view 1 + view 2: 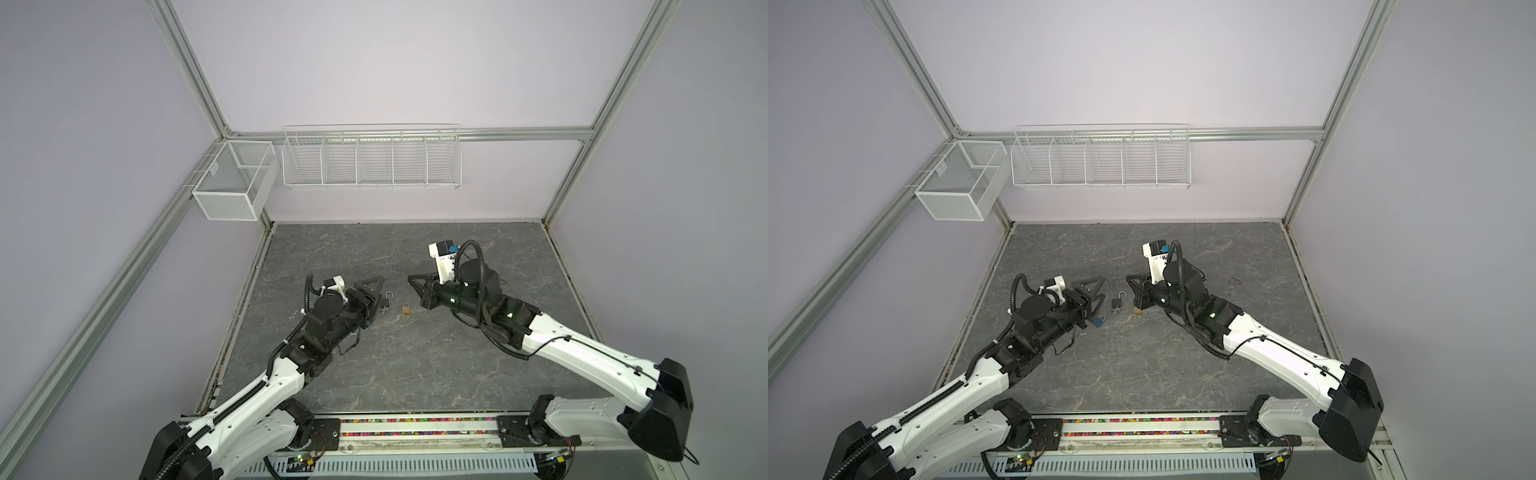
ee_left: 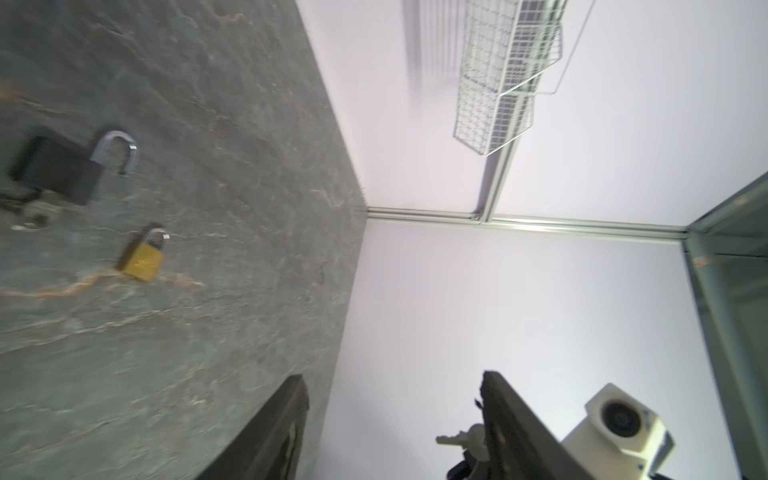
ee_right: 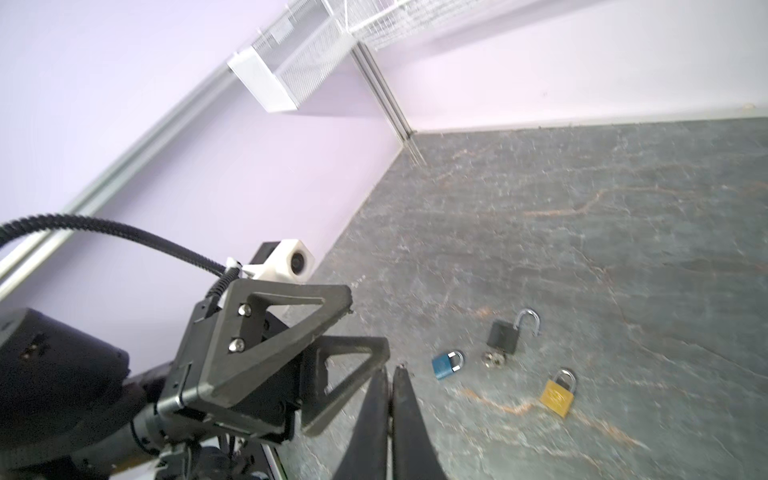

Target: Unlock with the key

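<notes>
The left gripper (image 2: 392,378) stands open with nothing between its fingers (image 2: 274,428); the right gripper (image 3: 392,370) is closed, and in the left wrist view a small silvery key (image 2: 451,439) juts from its tip, apparently pinched by the head. Between the two, about mid-bench (image 3: 582,208) and somewhat toward the left edge, lies the black padlock (image 3: 503,336) with its shackle (image 3: 530,318) free at one leg, so it looks opened already; a silvery lump (image 3: 493,359) touches its base, too small to name. A blue padlock (image 3: 444,365) lies near it toward the left edge and a brass padlock (image 3: 558,395) toward the right; both have their shackles shut.

The key is gripped by its head alone, so a sideways push at a keyway could twist or drop it; the locks lie loose and flat, so pressure may slide one away unless the open gripper steadies it; those fingers hang well above the black and blue locks.

The key's long axis seems to run down toward the bench, blade lowest; the black padlock's runs near edge to far edge, shackle farthest.
</notes>
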You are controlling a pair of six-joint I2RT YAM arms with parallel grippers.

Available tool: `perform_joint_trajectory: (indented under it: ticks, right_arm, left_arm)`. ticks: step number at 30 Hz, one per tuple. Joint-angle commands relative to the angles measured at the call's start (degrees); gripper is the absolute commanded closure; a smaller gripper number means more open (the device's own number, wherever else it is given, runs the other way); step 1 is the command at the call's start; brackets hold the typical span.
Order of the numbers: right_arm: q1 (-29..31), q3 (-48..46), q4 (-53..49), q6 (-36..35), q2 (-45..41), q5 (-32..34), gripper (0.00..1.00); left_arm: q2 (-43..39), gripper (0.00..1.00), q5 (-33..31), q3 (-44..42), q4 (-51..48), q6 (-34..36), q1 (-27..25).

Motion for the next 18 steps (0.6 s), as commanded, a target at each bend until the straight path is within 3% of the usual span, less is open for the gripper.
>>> perform_joint_trajectory:
  ticks: [1, 10, 18]
  right_arm:
    - [1.29, 1.49, 6.45, 1.90, 1.48, 0.47, 0.93]
    - [3.78, 3.96, 13.50, 1.62, 5.98, 0.09, 0.93]
    - [5.64, 6.00, 16.79, 0.92, 10.75, 0.89, 0.93]
  left_arm:
    - [1.20, 0.30, -3.99, 2.64, 6.05, -7.66, -1.29]
    - [0.18, 0.25, -6.85, 2.47, 9.81, -16.22, -2.15]
    - [-0.53, 0.25, -8.98, 0.74, 13.09, -19.49, -2.17]
